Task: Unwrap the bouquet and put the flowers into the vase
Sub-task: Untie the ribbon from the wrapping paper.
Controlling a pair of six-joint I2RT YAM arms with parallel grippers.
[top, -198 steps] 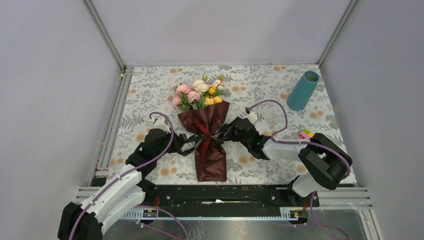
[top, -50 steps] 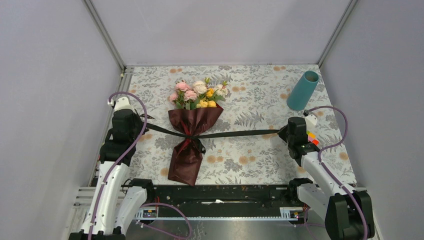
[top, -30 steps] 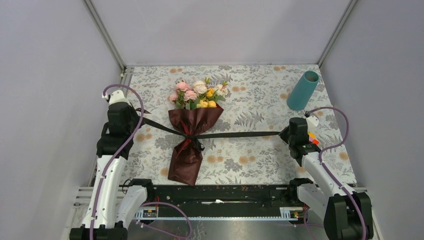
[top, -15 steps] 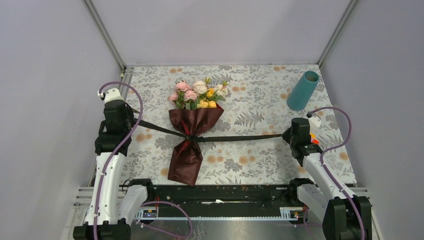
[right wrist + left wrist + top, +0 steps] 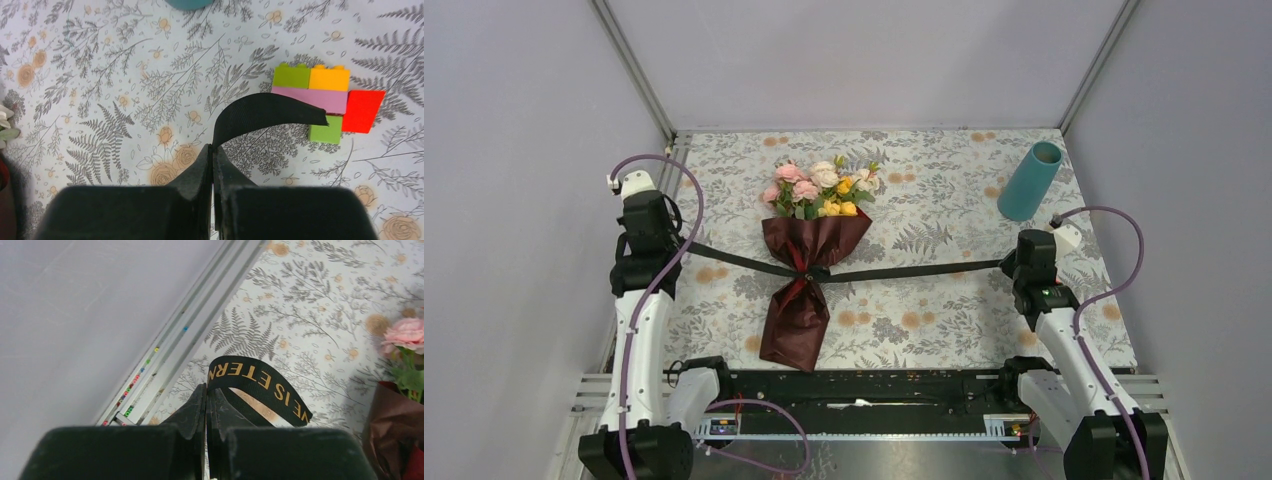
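Note:
The bouquet (image 5: pixel 804 265) lies in the middle of the table in maroon paper, its pink, cream and yellow flowers (image 5: pixel 819 188) pointing away from the arms. A black ribbon (image 5: pixel 904 270) runs taut across its waist to both sides. My left gripper (image 5: pixel 656 245) is shut on the ribbon's left end (image 5: pixel 260 382), which bears gold letters, by the left table edge. My right gripper (image 5: pixel 1016 264) is shut on the ribbon's right end (image 5: pixel 265 112). The teal vase (image 5: pixel 1030 181) stands at the back right, beyond the right gripper.
A multicoloured block toy (image 5: pixel 327 102) lies on the flowered cloth just past the right gripper. An aluminium rail (image 5: pixel 187 337) borders the table on the left, close to the left gripper. Grey walls enclose three sides.
Both grippers have pulled farther apart, the left toward the left rail and the right outward to the right. The ribbon is drawn straighter through the bouquet's waist; the bouquet has turned a little, its foot swinging to the left.

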